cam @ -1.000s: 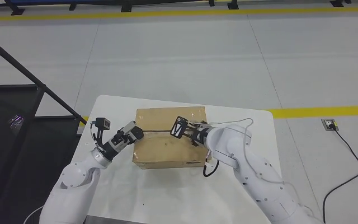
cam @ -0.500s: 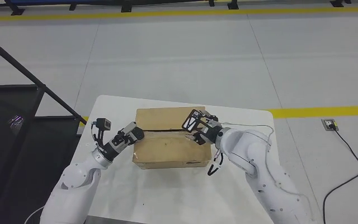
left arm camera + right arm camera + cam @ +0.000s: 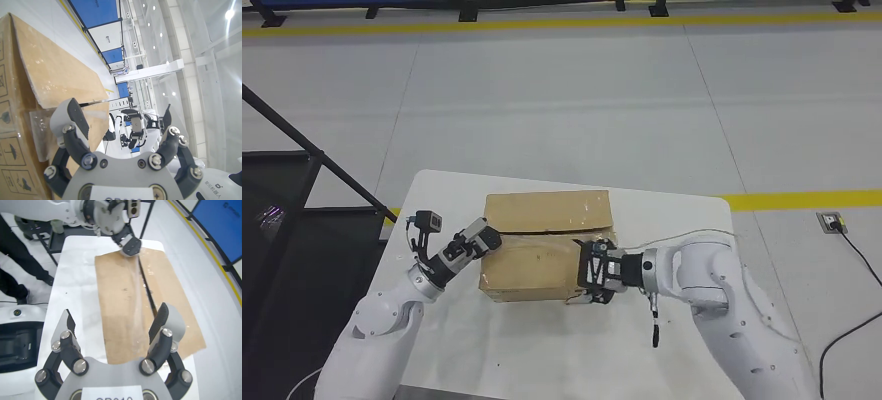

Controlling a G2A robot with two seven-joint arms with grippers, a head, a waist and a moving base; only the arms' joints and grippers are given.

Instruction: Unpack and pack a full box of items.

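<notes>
The right gripper (image 3: 587, 272) has come off the top of the box (image 3: 537, 255). A second ago it was over the seam (image 3: 146, 289). Since then it has swung out toward the box's right edge and moved to the right end, at the box's lower right corner in the top view. Its fingers stand wide apart with nothing between them. The left gripper (image 3: 485, 238) has kept its place at the left end of the seam, also spread wide and empty, with one finger just beside the box's upper corner.

The box has stayed in the middle of the white table (image 3: 542, 340). With one gripper at each end, the robot seems to have finished working along the seam and to be getting ready to open the flaps. The unpacking itself is not yet begun.

The seam shows as a dark gap, and the far flap (image 3: 547, 208) looks slightly raised. It is hard to tell whether the clear tape (image 3: 136, 291) is fully cut. Nothing inside the box can be seen. It is also unclear whether either gripper is touching the cardboard or only close to it.
</notes>
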